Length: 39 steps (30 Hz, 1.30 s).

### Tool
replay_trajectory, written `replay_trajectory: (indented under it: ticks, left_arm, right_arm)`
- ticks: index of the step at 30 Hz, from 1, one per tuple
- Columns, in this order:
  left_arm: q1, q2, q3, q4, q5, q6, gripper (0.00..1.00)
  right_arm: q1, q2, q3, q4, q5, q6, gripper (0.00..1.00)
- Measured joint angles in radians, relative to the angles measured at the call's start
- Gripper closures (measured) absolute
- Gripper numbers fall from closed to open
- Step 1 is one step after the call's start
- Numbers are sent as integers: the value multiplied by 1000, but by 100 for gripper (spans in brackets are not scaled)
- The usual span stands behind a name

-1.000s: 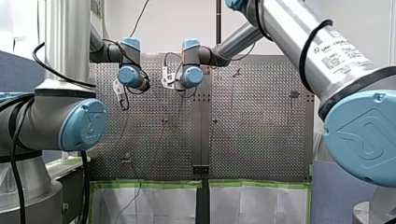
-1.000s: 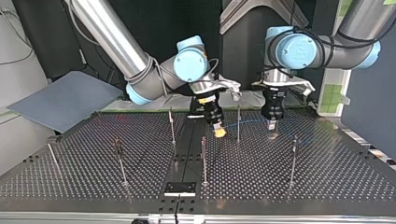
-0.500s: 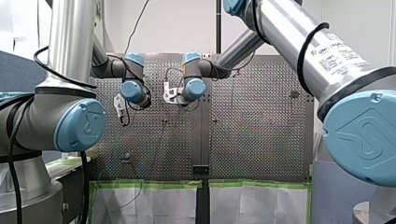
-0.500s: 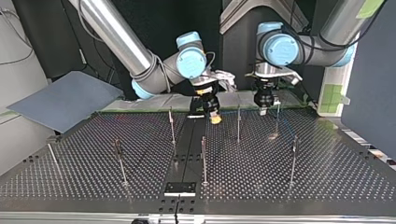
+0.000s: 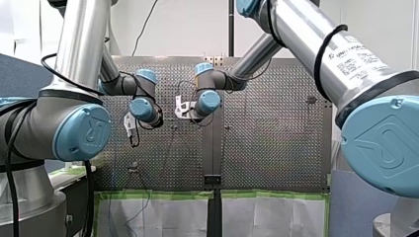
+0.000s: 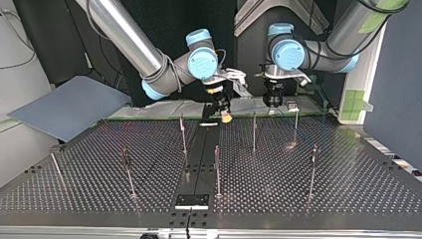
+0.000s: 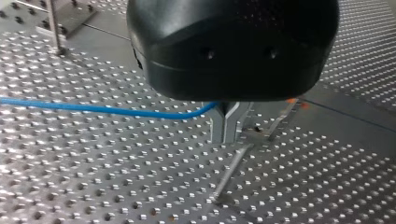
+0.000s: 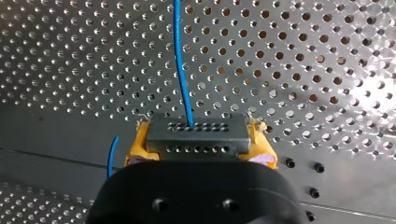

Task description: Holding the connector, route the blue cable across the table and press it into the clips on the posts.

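In the right wrist view my right gripper [image 8: 198, 148] is shut on the grey connector [image 8: 196, 130], held between its yellow pads [image 8: 139, 148]. The blue cable [image 8: 182, 70] leaves the connector and runs ahead over the perforated table. In the left wrist view my left gripper [image 7: 228, 133] has its metal fingers [image 7: 218, 127] shut on the blue cable [image 7: 102, 110], which trails off to one side. In the top view both grippers hang above the table's far edge. My right gripper [image 6: 226, 118] is at the middle and my left gripper [image 6: 274, 102] is to its right.
Several thin posts stand on the table [image 6: 348, 189], the nearest to the grippers being one post [image 6: 254, 130] and a second post [image 6: 296, 121]. A grey-blue sheet [image 6: 69, 107] lies at the top view's left. A black plate [image 6: 191, 200] sits at the near edge.
Both grippers have come down and drawn back toward the table's far edge in the top view, carrying the connector and cable with them. Both grips are unchanged.
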Motion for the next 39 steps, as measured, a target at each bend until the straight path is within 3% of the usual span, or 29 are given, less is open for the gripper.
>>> replay_trajectory:
  ticks: [7, 18, 28, 33, 39]
  left_arm:
    - [-7, -63, -1, 30, -1, 1, 100]
    - [2, -77, 1, 73, 8, -13, 100]
    - [12, -146, 57, 95, 9, -18, 100]
    - [27, -176, 86, 96, 6, -17, 100]
    - [41, -182, 100, 101, 34, -19, 100]
  right_arm:
    - [-4, 2, 22, -2, -1, 15, 100]
    - [-22, 28, 28, -8, -8, 36, 100]
    - [-49, 35, 28, -56, -59, 55, 100]
    - [-61, 36, 28, -61, -65, 57, 100]
    - [-79, 37, 28, -63, -73, 60, 100]
